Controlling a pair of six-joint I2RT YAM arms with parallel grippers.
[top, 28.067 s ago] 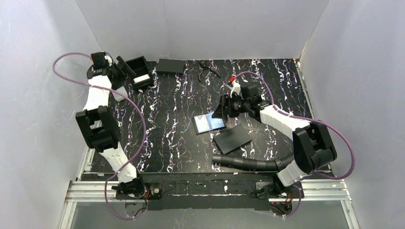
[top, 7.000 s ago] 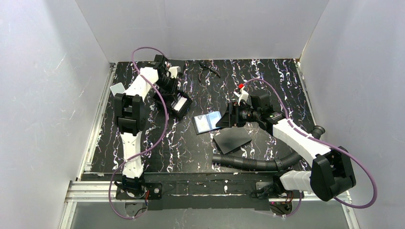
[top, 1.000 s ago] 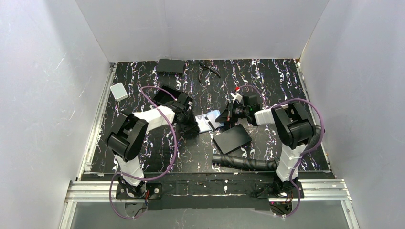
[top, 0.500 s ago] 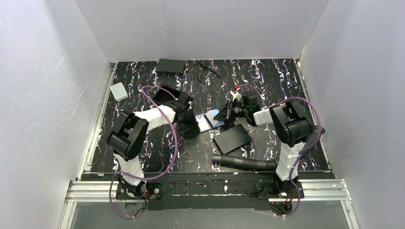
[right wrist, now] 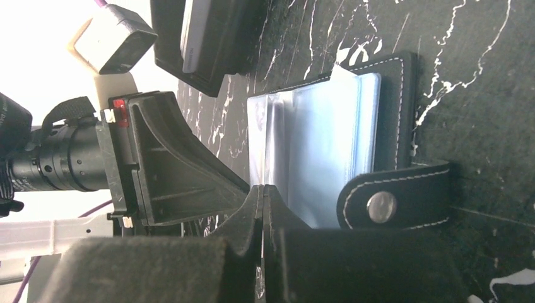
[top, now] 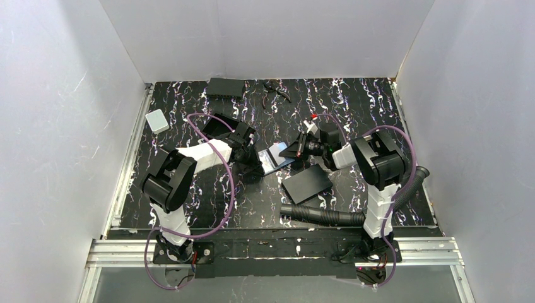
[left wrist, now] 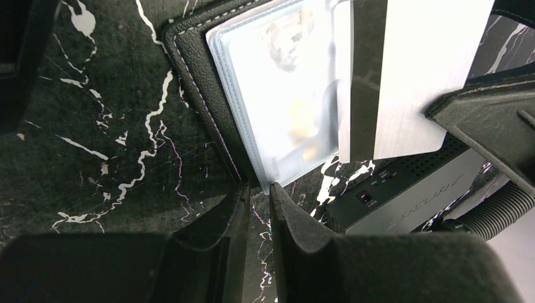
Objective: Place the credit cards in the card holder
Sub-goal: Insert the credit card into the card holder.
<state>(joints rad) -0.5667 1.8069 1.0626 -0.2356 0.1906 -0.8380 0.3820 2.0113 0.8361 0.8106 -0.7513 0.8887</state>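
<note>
Black marbled table point(top: 353, 107), with both arms reaching to its middle. Near the right arm lie a corrugated hose point(top: 322, 216) and a flat black electronics box, neither of them in play. The card holder point(right wrist: 334, 139) lies open at centre, clear sleeves uppermost. A pale credit card point(left wrist: 416, 69) hangs just beside the sleeves and outside them. Its far end runs in behind a finger of the right gripper point(right wrist: 262, 189), whose jaws are pressed together, evidently on the card. The left gripper point(left wrist: 257, 192) has its jaws a narrow gap apart at the holder's near corner; whether they pinch it cannot be told. Risks, as judged: the card's edge may catch a sleeve mouth and bow or slip in the pinch, or it may pass between sleeves. An unsteadied holder would slide under the push.
</note>
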